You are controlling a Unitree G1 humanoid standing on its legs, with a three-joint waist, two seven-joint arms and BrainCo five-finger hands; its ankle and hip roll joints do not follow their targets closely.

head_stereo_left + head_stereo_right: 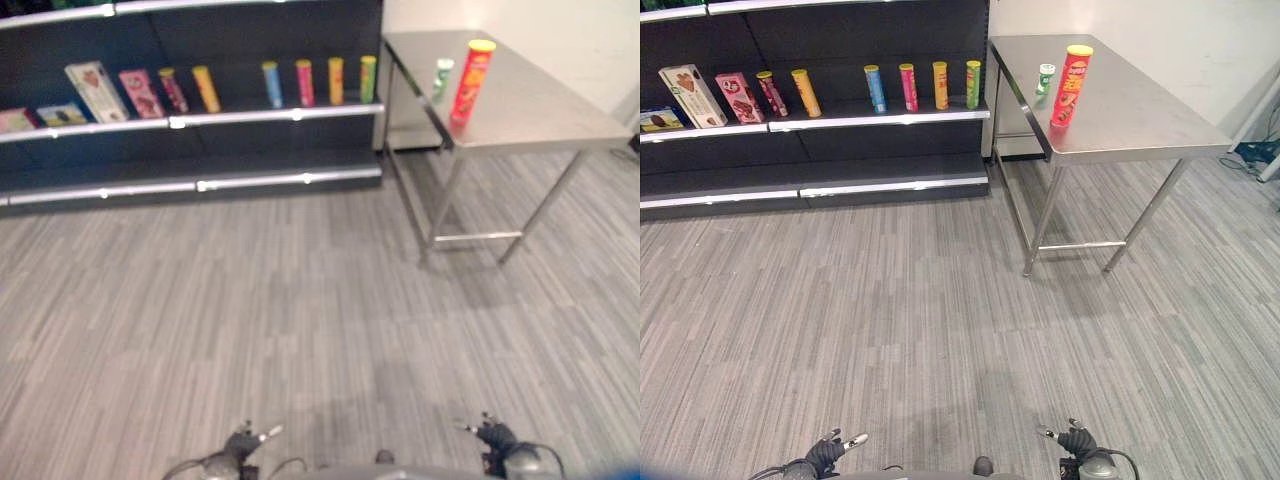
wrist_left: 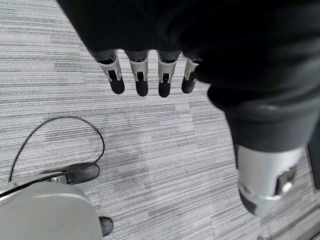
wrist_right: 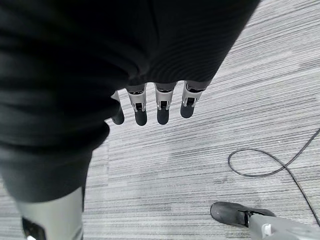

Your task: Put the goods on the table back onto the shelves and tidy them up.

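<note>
Both hands hang low over the grey floor, well short of the metal table. Left hand empty, fingers straight and relaxed, pointing down. Right hand likewise: fingers straight, thumb apart, holding nothing.

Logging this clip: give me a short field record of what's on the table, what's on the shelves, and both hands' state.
table: steel-topped table right of the shelves
on table: tall red tube with yellow lid; small white and green bottle, both upright
shelf: dark shelf unit carrying upright tubes and boxes
left hand: open, empty, over grey floor
right hand: open, empty
task progress: not started
</note>
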